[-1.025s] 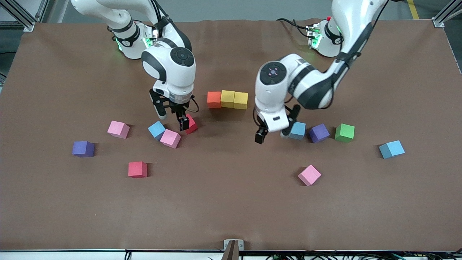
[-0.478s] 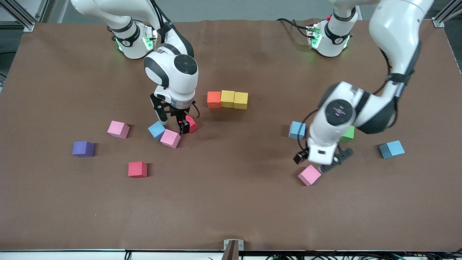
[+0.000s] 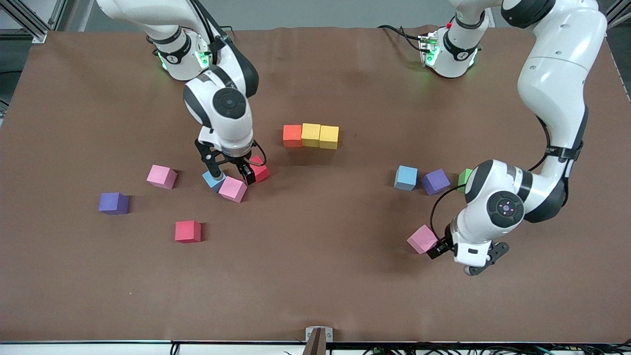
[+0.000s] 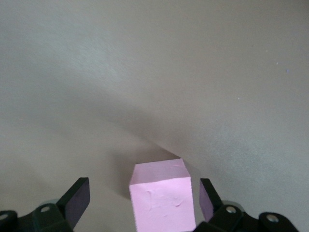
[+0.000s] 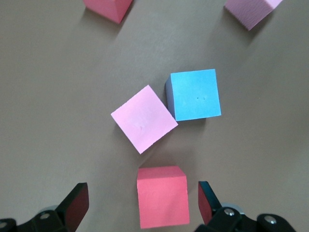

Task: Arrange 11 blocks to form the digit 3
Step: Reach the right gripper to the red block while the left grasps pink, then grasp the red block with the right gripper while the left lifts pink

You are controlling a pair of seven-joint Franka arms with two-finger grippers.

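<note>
Left gripper (image 3: 462, 255) low over table toward left arm's end, jaws spread wide, nothing gripped; small matte pink cube (image 3: 422, 239) (image 4: 162, 197) just beside it, sitting between the open fingers (image 4: 76, 200) in left wrist view, no clear contact. Farther from front cam: light blue cube (image 3: 406, 178), purple cube (image 3: 436, 181) beside it, green cube (image 3: 464, 178) partly hidden by the arm.

Right gripper (image 3: 230, 175) low over a cluster toward right arm's end, jaws also wide, holding nothing; small matte red cube (image 3: 260, 169) (image 5: 162, 196) lined up between fingers (image 5: 73, 204) in right wrist view, not pinched. Second pink cube (image 3: 232, 189) (image 5: 144, 125) and second light blue cube (image 3: 213, 179) (image 5: 194, 94) touching at a corner, just beside red one. Further out: third pink cube (image 3: 161, 176), second purple cube (image 3: 113, 203), second red cube (image 3: 188, 231).

Digit 3 barely begun: one bar only, orange cube (image 3: 292, 135) plus two yellow cubes (image 3: 320, 136) touching in a row near table middle, between the arms. Brown table mat (image 3: 315, 286) under everything.
</note>
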